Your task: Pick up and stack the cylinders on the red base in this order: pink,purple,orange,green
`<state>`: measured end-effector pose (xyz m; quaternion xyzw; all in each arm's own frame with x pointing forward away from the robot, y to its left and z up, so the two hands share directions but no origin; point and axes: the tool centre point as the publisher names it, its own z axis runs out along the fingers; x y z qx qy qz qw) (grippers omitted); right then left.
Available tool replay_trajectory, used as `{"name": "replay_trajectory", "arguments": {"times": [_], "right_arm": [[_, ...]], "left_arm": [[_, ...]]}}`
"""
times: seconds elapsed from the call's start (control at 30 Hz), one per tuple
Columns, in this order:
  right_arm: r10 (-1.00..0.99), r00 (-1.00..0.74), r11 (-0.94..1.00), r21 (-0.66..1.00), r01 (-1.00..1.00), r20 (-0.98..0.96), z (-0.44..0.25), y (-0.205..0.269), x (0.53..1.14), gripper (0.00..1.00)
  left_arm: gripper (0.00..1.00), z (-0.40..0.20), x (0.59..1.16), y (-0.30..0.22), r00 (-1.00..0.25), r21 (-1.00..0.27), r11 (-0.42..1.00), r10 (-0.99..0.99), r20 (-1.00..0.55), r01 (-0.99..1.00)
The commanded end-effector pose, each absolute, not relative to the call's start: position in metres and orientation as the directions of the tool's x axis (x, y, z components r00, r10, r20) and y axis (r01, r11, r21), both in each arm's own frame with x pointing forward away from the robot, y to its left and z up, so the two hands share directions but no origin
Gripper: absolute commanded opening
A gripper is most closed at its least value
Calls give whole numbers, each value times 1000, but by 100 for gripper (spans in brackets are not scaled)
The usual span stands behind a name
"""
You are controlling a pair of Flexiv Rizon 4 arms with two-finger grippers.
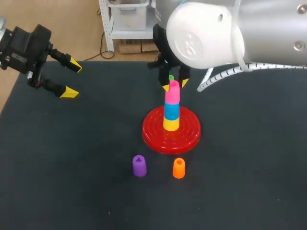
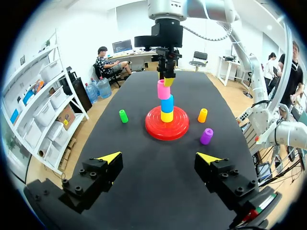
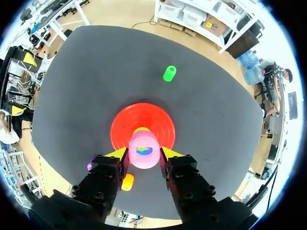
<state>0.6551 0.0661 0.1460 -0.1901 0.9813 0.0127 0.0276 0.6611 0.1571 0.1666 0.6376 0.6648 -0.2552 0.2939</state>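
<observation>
Pink cylinder (image 1: 172, 92) atop blue cylinder (image 1: 171, 110) and yellow cylinder (image 1: 171, 123) on red base (image 1: 156, 135), my right gripper (image 3: 144, 152) clamping it from above, my left gripper (image 2: 159, 157) spread wide, hovering well apart.

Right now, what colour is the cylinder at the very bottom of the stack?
Yellow cylinder, clearest in the head view.

The right claw (image 3: 144, 152), closed on the pink cylinder (image 1: 172, 93) atop the stack (image 1: 171, 117) on the red base (image 1: 153, 132), and its arm (image 1: 230, 33) block the approach from above and behind. A clear gap separates the purple cylinder (image 1: 139, 166) and orange cylinder (image 1: 178, 168); bare surface (image 1: 72, 167) runs leftward to the wide-spread left claw (image 1: 72, 77).
</observation>
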Motion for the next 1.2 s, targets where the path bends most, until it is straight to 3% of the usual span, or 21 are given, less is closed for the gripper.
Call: {"name": "replay_trajectory", "arguments": {"times": [0.03, 1.0, 1.03, 1.07, 1.1, 1.2], "right_arm": [[-378, -923, 925, 9, -379, -67, 143, 66, 650, 0], [-378, -925, 926, -11, -377, -33, 118, 69, 648, 0], [-381, -924, 925, -12, -380, -39, 121, 69, 647, 20], [-382, -923, 924, -20, -382, -51, 124, 69, 645, 53], [-381, -922, 924, -22, -381, -66, 127, 69, 644, 100], [-387, -916, 922, -49, -384, -107, 141, 68, 635, 100]], "left_arm": [[100, 165, 660, 158, -11, 40, 56, 695, -719, 998], [100, 165, 660, 158, -11, 40, 56, 695, -719, 998], [100, 165, 660, 158, -11, 40, 56, 695, -719, 998], [100, 165, 660, 158, -11, 40, 56, 695, -719, 998], [100, 165, 660, 158, -11, 40, 56, 695, -719, 998], [100, 165, 660, 158, -11, 40, 56, 695, -719, 998]]}}
